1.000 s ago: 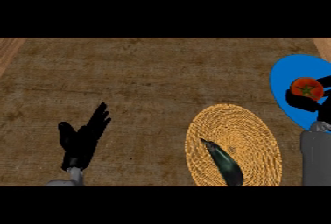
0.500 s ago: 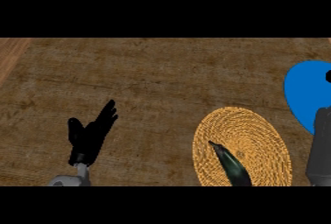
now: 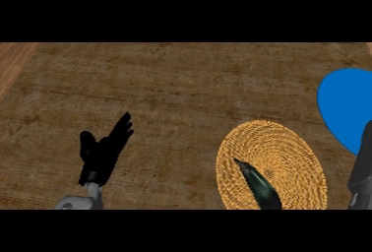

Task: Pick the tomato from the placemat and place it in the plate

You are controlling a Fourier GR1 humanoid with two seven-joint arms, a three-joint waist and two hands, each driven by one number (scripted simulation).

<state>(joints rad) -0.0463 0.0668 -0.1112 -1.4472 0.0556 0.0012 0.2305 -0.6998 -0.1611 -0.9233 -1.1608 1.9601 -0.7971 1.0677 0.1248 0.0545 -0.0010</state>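
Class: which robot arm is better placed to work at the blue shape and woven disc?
Right. The right arm enters beside the blue shape and woven disc; the left hand rests open far left.

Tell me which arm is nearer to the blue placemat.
Right. The right arm shows at the view's right edge, overlapping the lower rim of the blue placemat; the left hand rests open far left, beyond the woven plate.

No text, label, number or sign can be read on the placemat (image 3: 285,147), plate (image 3: 343,106) or counter (image 3: 167,88).
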